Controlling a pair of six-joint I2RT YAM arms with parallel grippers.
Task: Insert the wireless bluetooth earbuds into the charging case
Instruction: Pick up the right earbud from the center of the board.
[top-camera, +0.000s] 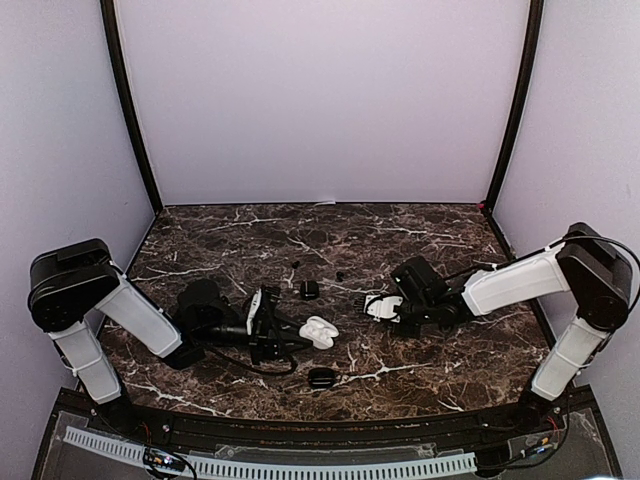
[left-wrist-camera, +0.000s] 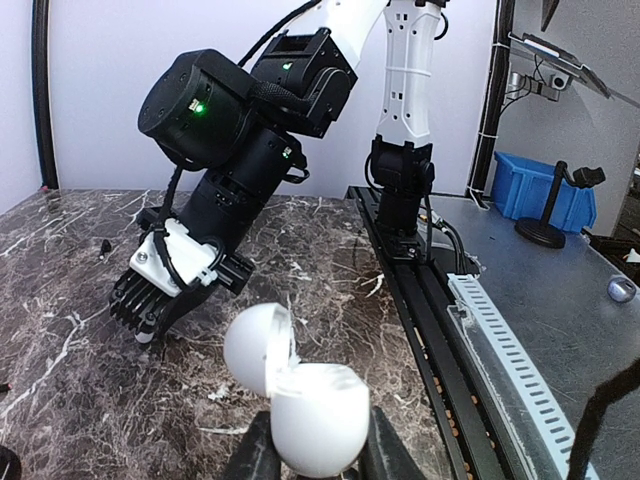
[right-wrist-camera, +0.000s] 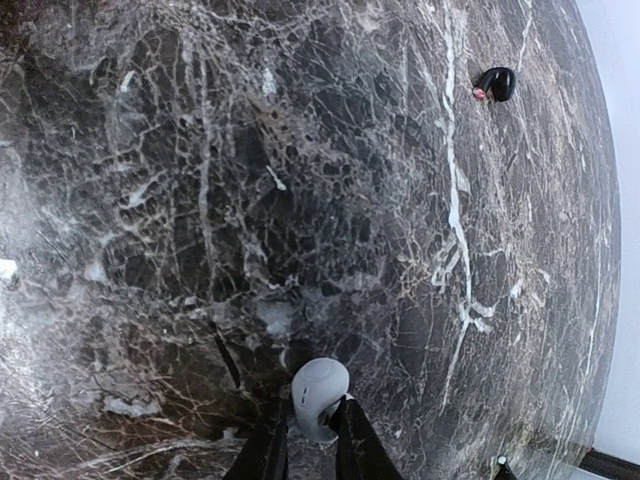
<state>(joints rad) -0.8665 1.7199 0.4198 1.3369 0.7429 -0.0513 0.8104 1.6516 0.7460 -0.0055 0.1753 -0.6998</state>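
My left gripper is shut on a white egg-shaped charging case, whose lid stands open. From above, this case is just left of the table's centre, at the tip of the left gripper. My right gripper is closing on a glossy white earbud on the marble. In the top view the right gripper hangs to the right of the case, apart from it. A black earbud lies on the table farther off.
A black case stands behind the white one and another black case lies near the front edge. Small black buds lie farther back. A ribbed cable rail runs along the table's near edge.
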